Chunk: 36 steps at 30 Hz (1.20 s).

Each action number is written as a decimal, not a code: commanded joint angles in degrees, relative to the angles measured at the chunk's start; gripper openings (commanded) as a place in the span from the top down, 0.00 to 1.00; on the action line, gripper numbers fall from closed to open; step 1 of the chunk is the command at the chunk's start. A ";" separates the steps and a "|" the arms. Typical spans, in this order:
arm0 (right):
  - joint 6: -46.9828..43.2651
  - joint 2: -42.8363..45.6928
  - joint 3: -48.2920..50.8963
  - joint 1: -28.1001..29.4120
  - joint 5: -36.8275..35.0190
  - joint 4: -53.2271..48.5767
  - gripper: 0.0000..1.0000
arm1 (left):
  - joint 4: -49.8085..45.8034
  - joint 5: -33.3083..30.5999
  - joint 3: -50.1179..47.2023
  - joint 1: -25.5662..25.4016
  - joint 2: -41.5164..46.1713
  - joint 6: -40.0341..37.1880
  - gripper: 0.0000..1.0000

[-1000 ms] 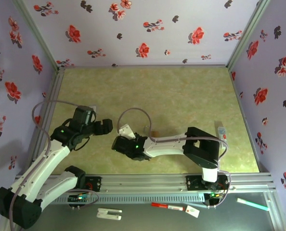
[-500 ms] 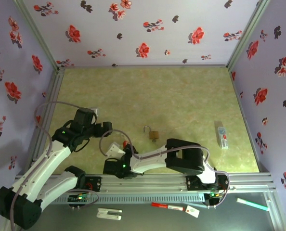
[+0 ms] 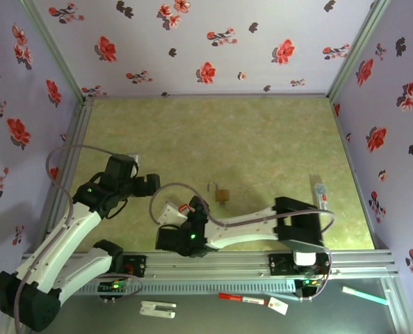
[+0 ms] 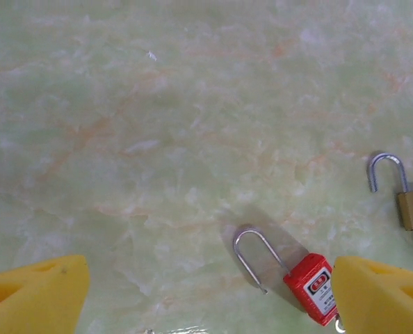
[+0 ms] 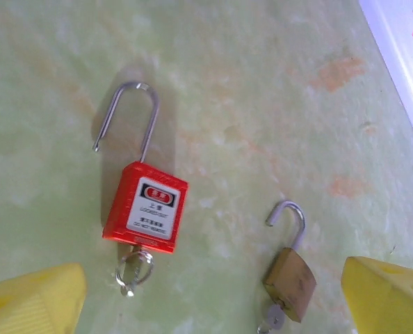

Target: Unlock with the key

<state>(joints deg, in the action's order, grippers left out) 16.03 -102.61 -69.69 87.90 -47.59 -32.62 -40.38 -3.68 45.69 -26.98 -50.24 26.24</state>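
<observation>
Yellow pads of the left gripper stand wide apart and hold nothing. This gripper hangs over the green marbled tabletop, to the left of the red padlock and well apart from it.

Over the red padlock in the top view is the right gripper. Its jaws are also spread fully and are empty; its wrist camera looks down on the lock at a slant.

The red padlock lies flat on the tabletop with its label up. Its steel shackle is lifted out of the body, and one end hangs free in the air. The key sits in the keyhole at the bottom of the body.

To the right of the red padlock, near but not touching, lies a brass padlock. Its shackle is open too, and a small key shows at its lower end.

I judge that the unlocking is already done, because the shackle is free and no gripper touches the key. Probably the right gripper will still go back in and close again.
</observation>
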 commanded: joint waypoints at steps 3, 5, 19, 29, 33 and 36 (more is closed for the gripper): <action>9.46 11.84 1.36 -2.16 8.53 -7.66 0.02 | -2.82 -0.92 5.18 0.55 0.26 0.29 0.10; 13.32 14.13 1.45 -5.03 14.21 -8.87 0.01 | -3.29 -0.69 6.34 0.61 0.18 0.28 0.09; 15.90 -3.55 -8.50 -13.68 38.46 -8.02 0.10 | -6.92 -0.93 11.96 0.68 2.20 -1.53 0.09; 15.26 -13.07 -15.08 -15.65 35.12 -12.31 0.21 | -8.29 -1.70 10.74 0.76 4.80 -1.36 0.09; 15.71 -14.84 -15.47 -16.75 35.85 -11.83 0.26 | -8.49 -2.13 10.29 0.79 5.15 -1.79 0.09; 16.82 -15.70 -15.61 -17.69 35.95 -11.08 0.34 | -8.49 -2.33 10.12 0.73 5.08 -2.00 0.09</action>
<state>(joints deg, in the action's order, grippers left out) 31.81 -116.77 -84.05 71.11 -11.53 -42.50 -47.90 -4.56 55.99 -26.72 -45.76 25.78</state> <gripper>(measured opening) 0.672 0.911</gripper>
